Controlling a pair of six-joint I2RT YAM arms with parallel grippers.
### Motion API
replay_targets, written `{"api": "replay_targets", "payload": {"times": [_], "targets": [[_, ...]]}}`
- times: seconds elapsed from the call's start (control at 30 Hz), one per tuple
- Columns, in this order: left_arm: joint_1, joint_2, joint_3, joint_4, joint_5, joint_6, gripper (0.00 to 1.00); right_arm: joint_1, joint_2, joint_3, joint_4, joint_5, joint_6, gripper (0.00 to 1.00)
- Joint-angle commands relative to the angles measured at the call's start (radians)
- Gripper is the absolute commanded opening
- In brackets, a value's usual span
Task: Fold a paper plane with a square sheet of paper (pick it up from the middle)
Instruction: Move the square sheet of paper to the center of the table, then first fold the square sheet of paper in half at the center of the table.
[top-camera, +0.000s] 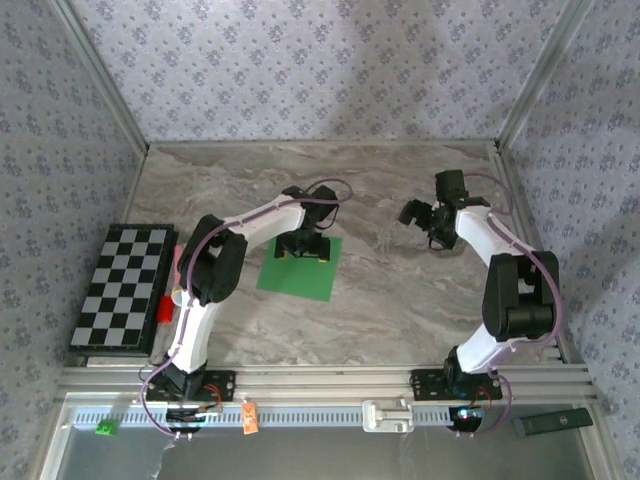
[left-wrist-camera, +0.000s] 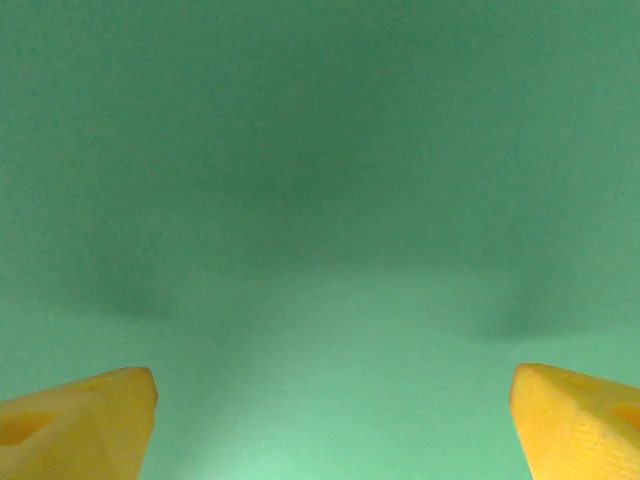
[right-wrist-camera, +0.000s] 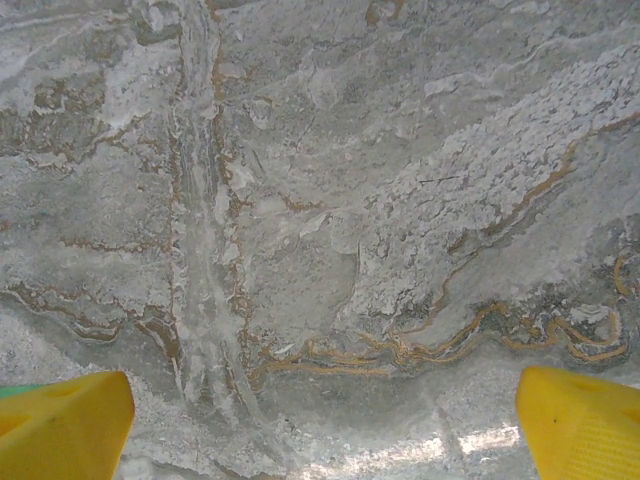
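The bright green square sheet of paper (top-camera: 298, 272) lies flat on the grey veined marble table (top-camera: 400, 300), beneath the left gripper (top-camera: 304, 248). That gripper sits close over the sheet's 12 o'clock half, jaws spread wide with nothing between them (whether they touch the paper, I cannot tell). Being square, the sheet offers no long axis. The right gripper (top-camera: 424, 218), also wide and empty, hangs over bare marble at 3 o'clock from the sheet, well apart, so the left arm looks better placed for the middle pick. A black-and-white checkered board (top-camera: 122, 288) lies at 9 o'clock, and patterned walls (top-camera: 300, 70) enclose the table.
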Motion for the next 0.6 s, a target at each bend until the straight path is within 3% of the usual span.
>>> {"api": "replay_targets", "payload": {"times": [0.0, 0.57], "targets": [[0.009, -0.031, -0.017, 0.015, 0.035, 0.007, 0.91, 0.009, 0.015, -0.009, -0.001, -0.016, -0.002, 1.00], [0.007, -0.028, -0.046, 0.030, 0.026, 0.110, 0.90, 0.036, 0.047, 0.012, -0.017, 0.003, 0.010, 1.00]]}}
